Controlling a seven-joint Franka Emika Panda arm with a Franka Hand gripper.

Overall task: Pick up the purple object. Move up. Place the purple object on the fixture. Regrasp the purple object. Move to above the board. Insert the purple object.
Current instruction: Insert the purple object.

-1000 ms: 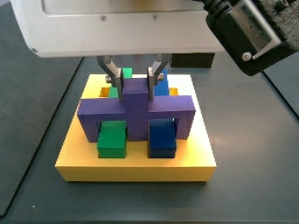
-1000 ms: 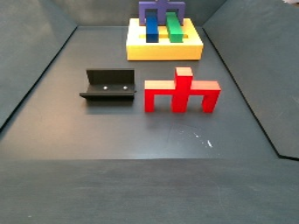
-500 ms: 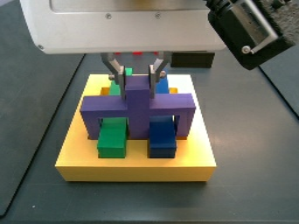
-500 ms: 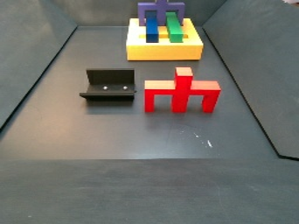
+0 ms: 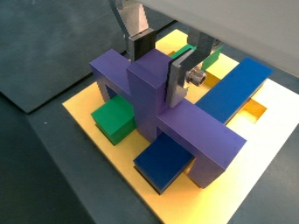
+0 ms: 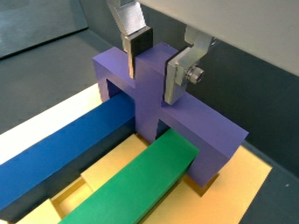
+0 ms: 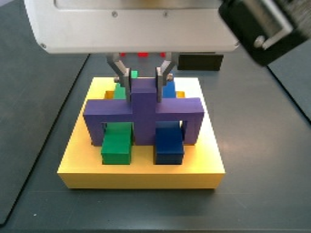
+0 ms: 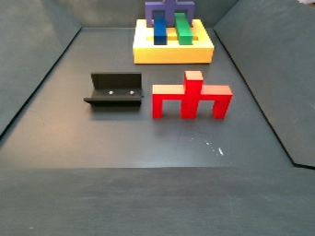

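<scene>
The purple object stands on the yellow board, its crossbar spanning the green bar and the blue bar. It shows in both wrist views and far back in a side view. My gripper is over it, its fingers at either side of the top of the upright post, closed against it. The gripper also shows in both wrist views. It is closed on the post. The black fixture stands empty on the floor.
A red forked piece lies on the floor next to the fixture. The board sits at the far end of the grey floor. Raised grey walls run along both sides.
The gripper has stayed at the same height along the post. The purple object has shifted slightly on the board.
</scene>
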